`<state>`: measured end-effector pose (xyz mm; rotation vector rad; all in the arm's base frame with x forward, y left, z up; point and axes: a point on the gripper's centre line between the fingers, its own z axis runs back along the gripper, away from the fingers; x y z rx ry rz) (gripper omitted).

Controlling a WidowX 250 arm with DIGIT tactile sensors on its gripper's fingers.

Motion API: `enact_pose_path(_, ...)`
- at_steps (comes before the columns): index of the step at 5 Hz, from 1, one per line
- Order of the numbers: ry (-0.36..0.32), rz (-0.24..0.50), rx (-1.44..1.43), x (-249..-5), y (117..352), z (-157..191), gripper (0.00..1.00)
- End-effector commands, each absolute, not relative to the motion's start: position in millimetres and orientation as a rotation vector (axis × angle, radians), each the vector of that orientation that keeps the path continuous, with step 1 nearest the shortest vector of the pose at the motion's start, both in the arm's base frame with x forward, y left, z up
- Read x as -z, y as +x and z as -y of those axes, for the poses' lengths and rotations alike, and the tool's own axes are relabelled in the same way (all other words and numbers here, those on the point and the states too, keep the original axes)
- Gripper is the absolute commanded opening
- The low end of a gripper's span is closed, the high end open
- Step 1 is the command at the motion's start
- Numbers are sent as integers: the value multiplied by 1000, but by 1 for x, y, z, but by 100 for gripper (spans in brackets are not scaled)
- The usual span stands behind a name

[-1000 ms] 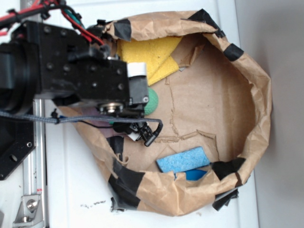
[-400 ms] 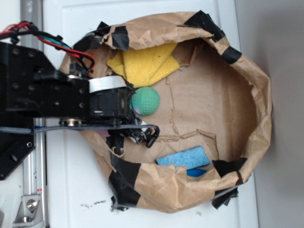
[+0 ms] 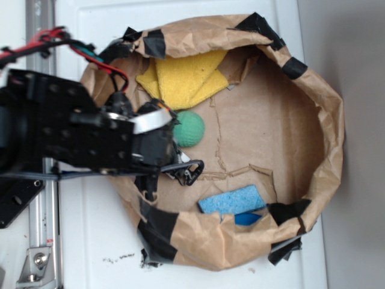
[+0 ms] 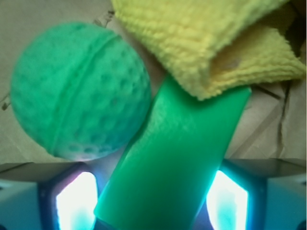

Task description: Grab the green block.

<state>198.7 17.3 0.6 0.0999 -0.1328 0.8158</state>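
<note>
While green block point(image 4: 175, 158) sits between jaws, green ball point(image 4: 79, 91) touches it.

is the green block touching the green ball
Cannot tell. In the wrist view the green block and the green ball overlap with no visible gap, but the ball may only sit in front. The exterior view hides the block.

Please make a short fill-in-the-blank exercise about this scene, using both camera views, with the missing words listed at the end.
1. In the wrist view, the green block lies between the two lit fingers of the ____.
2. The dimpled ball beside the block is ____.
3. The cloth covering one end of the block is ____.
4. The blue sponge rests inside the brown ____ bag.

Missing words: tool; green; yellow; paper
</note>
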Motion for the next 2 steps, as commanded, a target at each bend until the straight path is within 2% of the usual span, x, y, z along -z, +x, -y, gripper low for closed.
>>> enact_pose_path(1, 122, 54, -774, 10, 185, -18, 0)
enact_pose_path(2, 130, 40, -738, 7, 187, -18, 0)
